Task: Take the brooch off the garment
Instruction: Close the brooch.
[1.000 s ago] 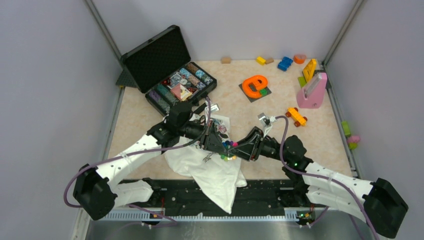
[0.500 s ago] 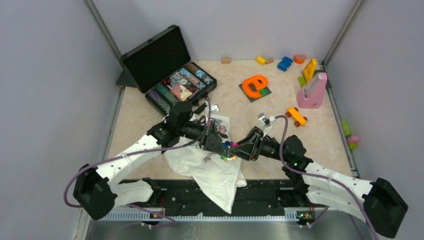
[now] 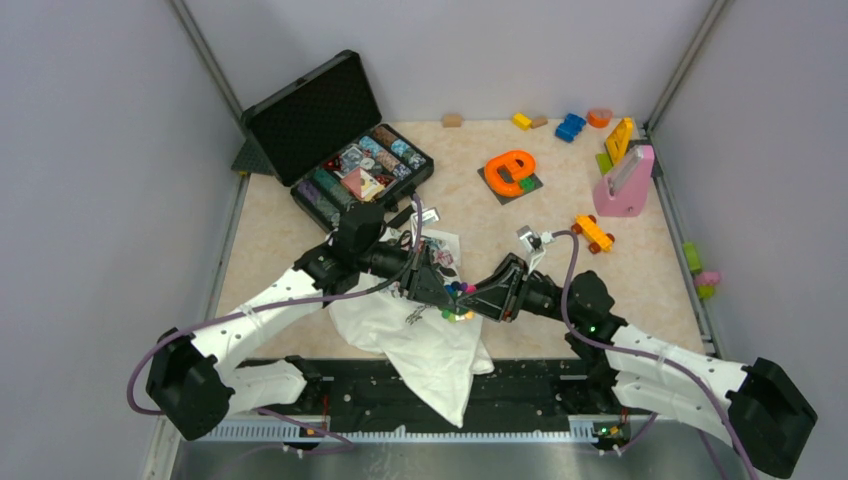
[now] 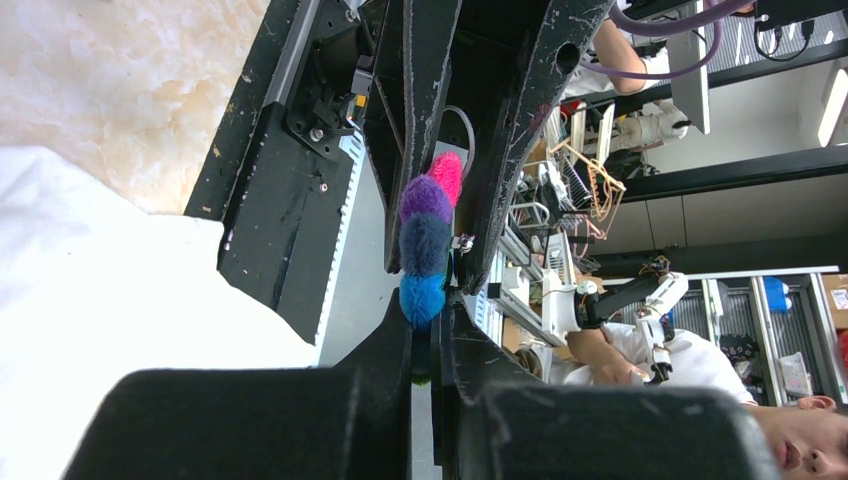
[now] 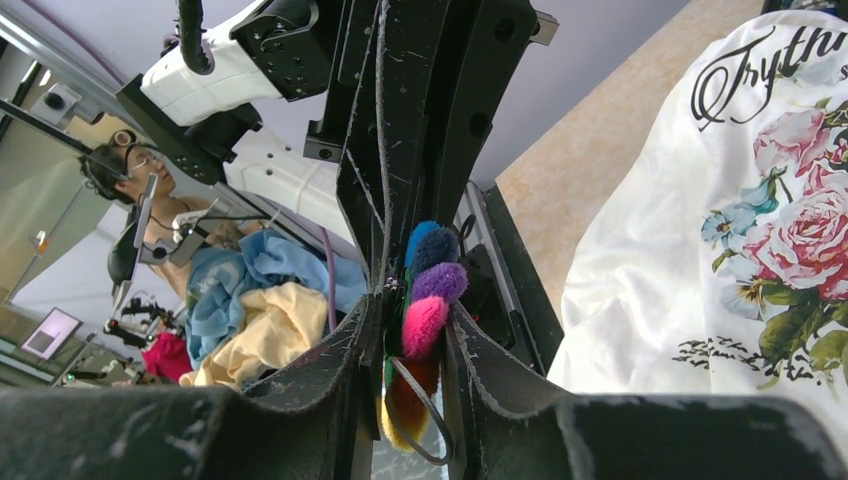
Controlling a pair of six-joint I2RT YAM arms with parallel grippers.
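The brooch point(image 3: 458, 292), a cluster of fuzzy coloured petals, hangs between both grippers well above the white floral garment point(image 3: 430, 350). My left gripper point(image 3: 447, 293) comes in from the left. In the left wrist view it point(image 4: 430, 305) is shut on the brooch point(image 4: 425, 240), a green bit pinched in the slit and the blue petal at the tips. My right gripper point(image 5: 415, 305) is shut on the brooch point(image 5: 428, 300), its pink, red and yellow petals between the fingers. The garment point(image 5: 700, 200) lies to the left of it. Whether the pin is still through the cloth is hidden.
An open black case point(image 3: 345, 150) of small items stands at the back left. An orange e-shaped toy point(image 3: 510, 170), an orange toy car point(image 3: 592, 232), a pink stand point(image 3: 625, 182) and loose blocks point(image 3: 570, 126) sit at the back right. Part of the garment hangs over the table's near edge.
The right gripper's jaws have drawn in a little on the brooch. Both arms stay almost where they were.
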